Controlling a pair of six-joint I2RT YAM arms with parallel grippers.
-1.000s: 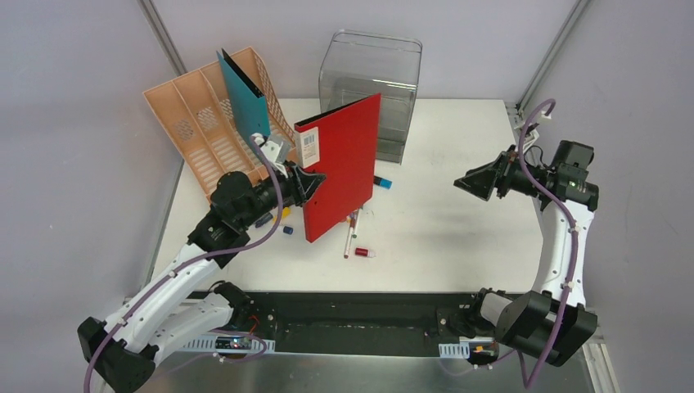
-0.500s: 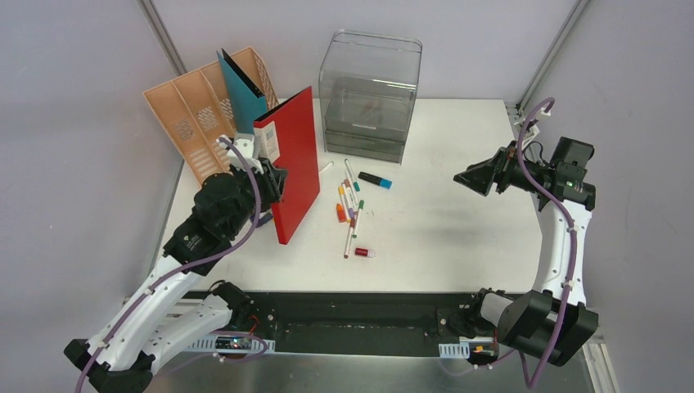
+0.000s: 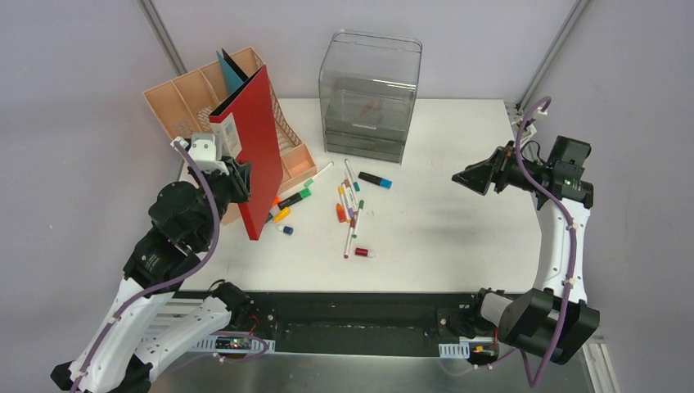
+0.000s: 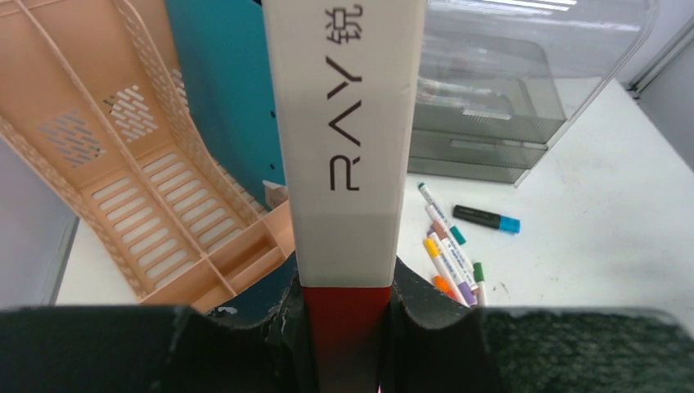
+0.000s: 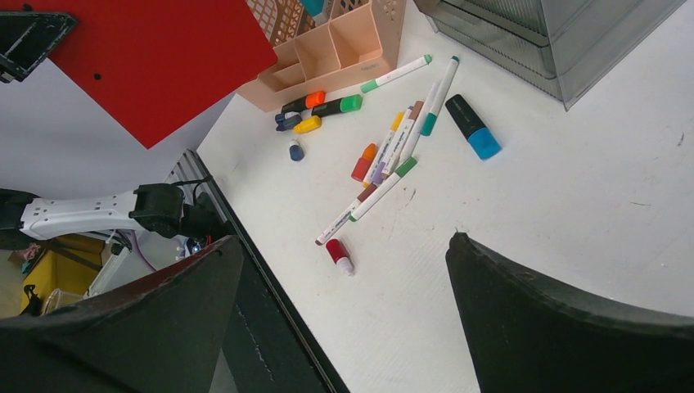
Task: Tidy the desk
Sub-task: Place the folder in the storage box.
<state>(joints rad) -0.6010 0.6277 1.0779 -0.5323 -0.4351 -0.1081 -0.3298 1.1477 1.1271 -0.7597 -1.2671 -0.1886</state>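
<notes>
The white desk (image 3: 458, 229) holds a scatter of markers (image 3: 350, 205) near its middle. My left gripper (image 3: 237, 176) is shut on the spine of a red binder (image 3: 260, 155), held upright and off the desk, over the front of the peach file rack (image 3: 192, 106). In the left wrist view the binder's white spine label (image 4: 344, 147) rises between the fingers of that gripper (image 4: 344, 327). A teal folder (image 3: 232, 72) stands in the rack behind it. My right gripper (image 3: 466, 176) hangs open above the desk's right side, nothing between its fingers (image 5: 344, 239).
A clear grey drawer box (image 3: 372, 90) stands at the back centre. A black highlighter with a blue cap (image 3: 375, 179) lies before it. More markers (image 3: 290, 201) lie by the rack's front compartments. A short red and white marker (image 5: 338, 254) lies nearest the front rail.
My left arm has swung the red binder leftward, from over the markers to the file rack, turning it somewhat. The right arm has stayed put.
</notes>
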